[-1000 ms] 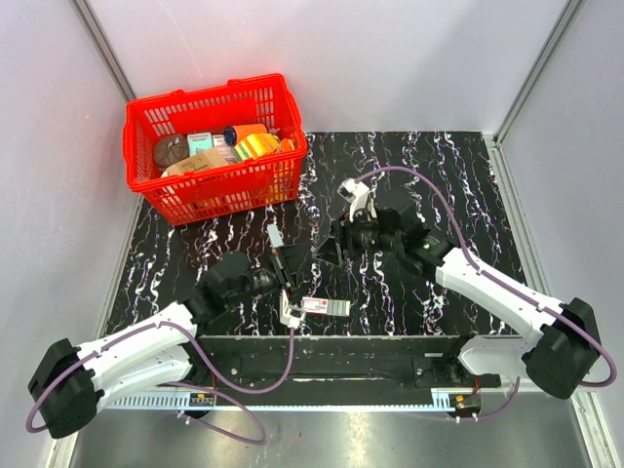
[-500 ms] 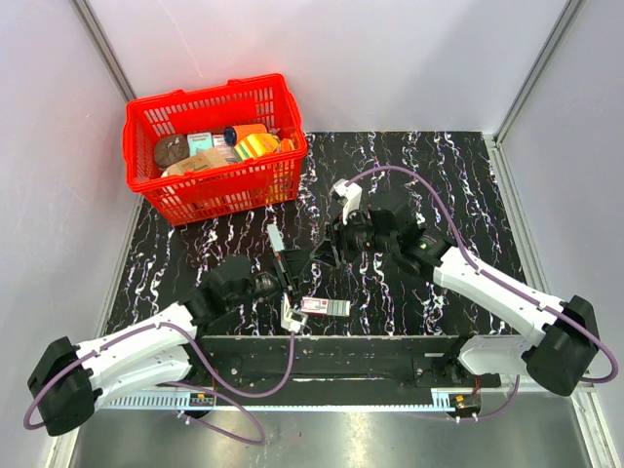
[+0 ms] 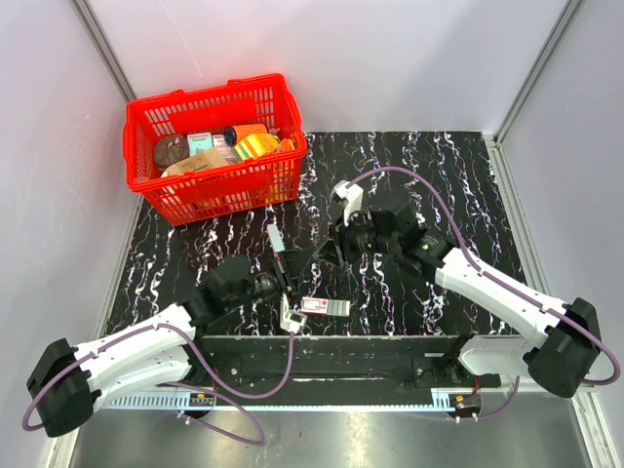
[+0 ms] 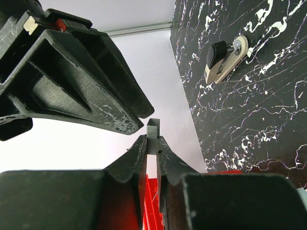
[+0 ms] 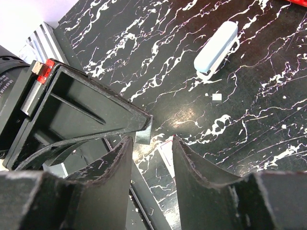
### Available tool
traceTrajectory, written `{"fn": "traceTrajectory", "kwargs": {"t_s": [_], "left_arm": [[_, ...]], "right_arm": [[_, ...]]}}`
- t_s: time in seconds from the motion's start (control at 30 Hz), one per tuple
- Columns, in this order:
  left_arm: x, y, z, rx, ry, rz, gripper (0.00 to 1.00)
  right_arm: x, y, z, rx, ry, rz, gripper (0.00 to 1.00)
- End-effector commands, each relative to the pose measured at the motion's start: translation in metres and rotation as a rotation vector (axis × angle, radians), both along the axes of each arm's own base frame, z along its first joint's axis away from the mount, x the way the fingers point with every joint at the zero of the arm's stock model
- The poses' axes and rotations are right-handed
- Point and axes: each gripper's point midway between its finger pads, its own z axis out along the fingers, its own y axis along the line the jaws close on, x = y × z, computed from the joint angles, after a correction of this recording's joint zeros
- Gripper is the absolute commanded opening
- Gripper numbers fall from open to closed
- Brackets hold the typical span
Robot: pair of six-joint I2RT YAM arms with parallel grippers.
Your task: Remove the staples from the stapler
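While the left arm reaches in low from the near left, its hand (image 4: 152, 146) is pressed tight together on the staples (image 4: 152, 132). They are a small grey strip, and its end sticks out past the fingertips. The right arm bends in from the near right, and its hand (image 5: 151, 140) points back at the left one. The two hands meet tip to tip over the middle of the desk (image 3: 458, 185). The right hand's fingers are part way apart, with a clear gap between them. The strip sits right at that gap, close to one finger, and I cannot tell if it touches. The stapler (image 5: 217, 48) lies flat on the desk by itself, just to the far left of the hands. A white-and-red box (image 3: 325, 306) lies by the near edge. A red basket (image 3: 224, 190) stands in the far left corner.
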Motion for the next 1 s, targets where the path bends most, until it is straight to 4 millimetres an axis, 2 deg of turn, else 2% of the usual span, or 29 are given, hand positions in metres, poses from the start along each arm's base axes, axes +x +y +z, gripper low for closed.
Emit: {"fn": "traceTrajectory", "kwargs": {"t_s": [0.0, 0.3, 0.47, 0.87, 0.9, 0.97], "left_arm": [[-0.001, -0.005, 0.035, -0.076, -0.047, -0.016, 0.0], [-0.003, -0.008, 0.036, -0.082, -0.045, -0.027, 0.0], [-0.003, -0.011, 0.041, -0.095, -0.044, -0.034, 0.0], [-0.007, -0.013, 0.037, -0.089, -0.04, -0.051, 0.0], [-0.006, -0.013, 0.037, -0.09, -0.039, -0.045, 0.03], [-0.004, -0.013, 0.038, -0.099, -0.031, -0.034, 0.22]], "right_arm": [[-0.003, 0.006, 0.009, 0.009, -0.027, 0.037, 0.44], [-0.002, 0.013, 0.007, 0.009, -0.027, 0.05, 0.45], [0.001, 0.019, 0.01, 0.021, -0.031, 0.057, 0.42], [0.001, 0.02, 0.015, 0.036, -0.043, 0.058, 0.26], [0.001, 0.02, 0.014, 0.034, -0.043, 0.057, 0.24], [0.001, 0.017, 0.011, 0.023, -0.037, 0.049, 0.2]]}}
